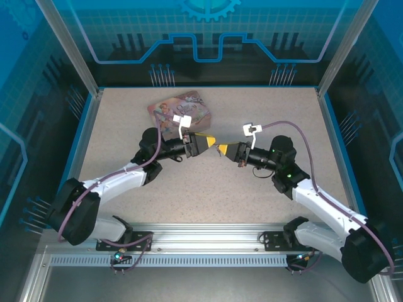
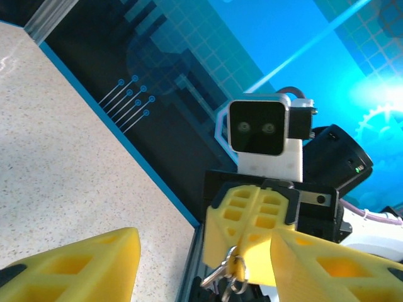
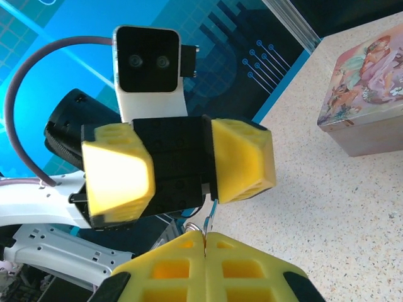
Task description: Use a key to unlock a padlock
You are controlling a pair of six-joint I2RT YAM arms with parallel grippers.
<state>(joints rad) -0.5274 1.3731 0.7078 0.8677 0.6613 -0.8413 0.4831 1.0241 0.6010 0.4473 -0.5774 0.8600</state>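
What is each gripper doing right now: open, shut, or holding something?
Left gripper: open, holding nothing.
Right gripper: shut on a small metal item; key or padlock cannot be told.

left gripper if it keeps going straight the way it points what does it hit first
Most likely the small metal piece pinched at the tip of the right gripper, then that gripper itself. The open left gripper faces it nearly tip to tip; depth is unclear.
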